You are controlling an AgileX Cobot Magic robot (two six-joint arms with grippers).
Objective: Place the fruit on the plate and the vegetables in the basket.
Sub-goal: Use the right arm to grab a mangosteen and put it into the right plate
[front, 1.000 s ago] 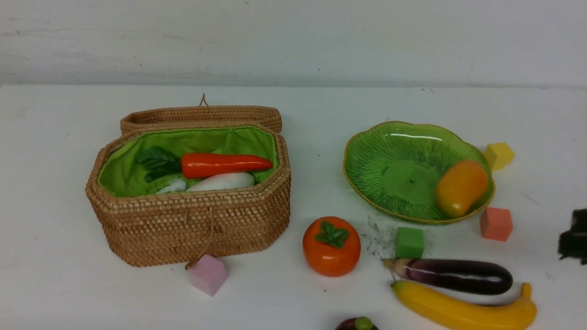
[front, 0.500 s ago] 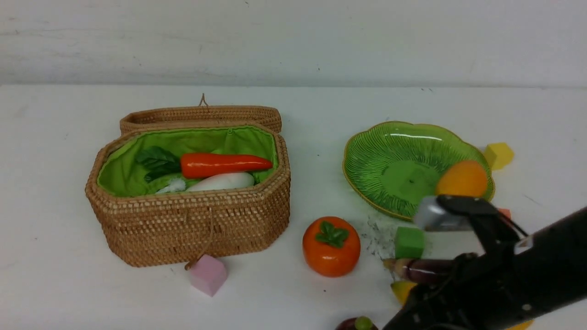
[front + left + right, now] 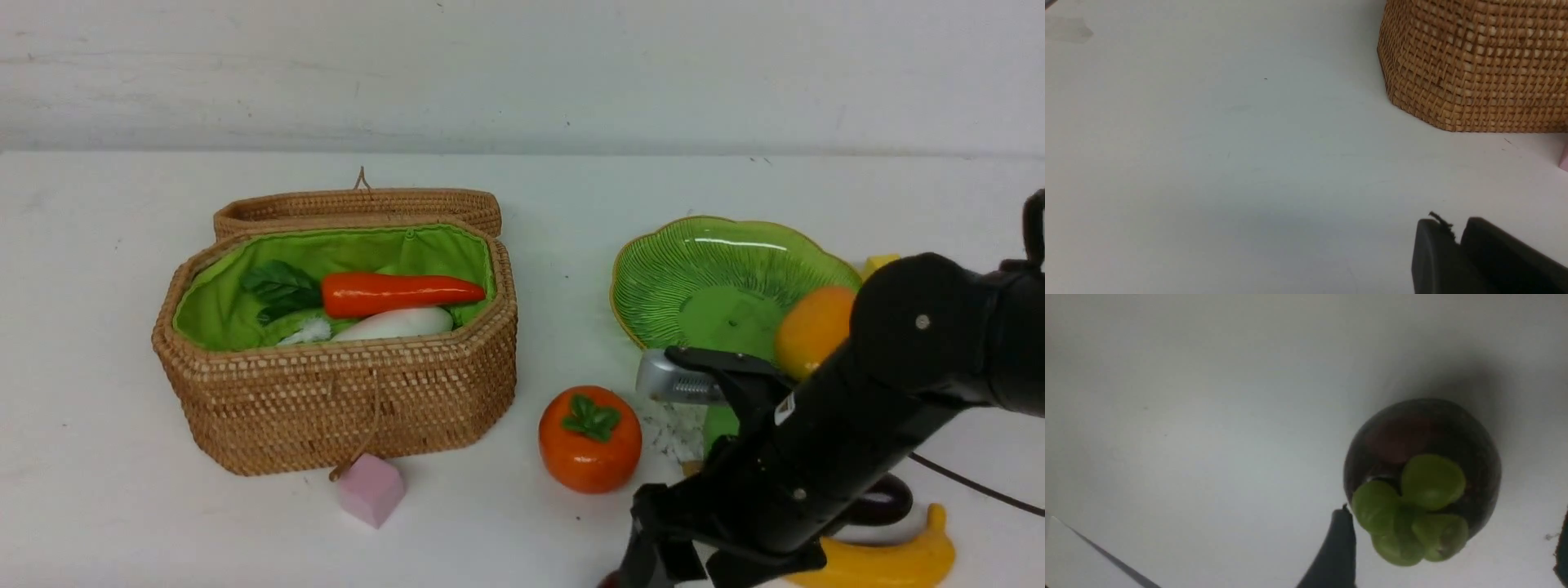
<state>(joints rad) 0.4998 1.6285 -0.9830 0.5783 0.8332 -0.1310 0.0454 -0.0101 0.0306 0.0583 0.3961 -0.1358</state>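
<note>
**Right gripper open around mangosteen; 1 fruit on the plate, 2 vegetables in the basket**

Fruit, 4 seen:
- The small dark purple glossy mangosteen (image 3: 1412, 433) has a green lobed cap and stands upright on the white table (image 3: 98, 245) at its near edge.
- The round orange persimmon (image 3: 589, 445) with a green leaf cap sits on the table, nearer than the gap between basket and plate.
- The yellow-orange oval mango (image 3: 812, 327) lies on the right part of the wide ribbed green plate (image 3: 710, 261), which has a gold scalloped rim.
- The long yellow banana (image 3: 898, 563) is on the table at near right, partly hidden by the black right arm (image 3: 857, 425).

Vegetables, 3:
- The long red-orange carrot (image 3: 400, 294) with dark leaves and the white radish (image 3: 392, 324) lie side by side inside the tan woven rattan basket (image 3: 343, 408). It has a lime-green lining and its lid (image 3: 359, 202) is open behind.
- The dark purple eggplant (image 3: 894, 500) is on the table just behind the banana, mostly hidden.

Foam cubes, 3 seen: a pink foam cube (image 3: 371, 488) just in front of the basket, plus a green foam cube (image 3: 718, 425) and a yellow foam cube (image 3: 880, 263), both partly hidden.

Right gripper (image 3: 1453, 526): jaws spread wide with the mangosteen between them, one fingertip just beside the cap. Contact can't be told.

Left gripper (image 3: 1455, 232): fingers together and holding nothing, low over the table near the basket's corner.
</note>
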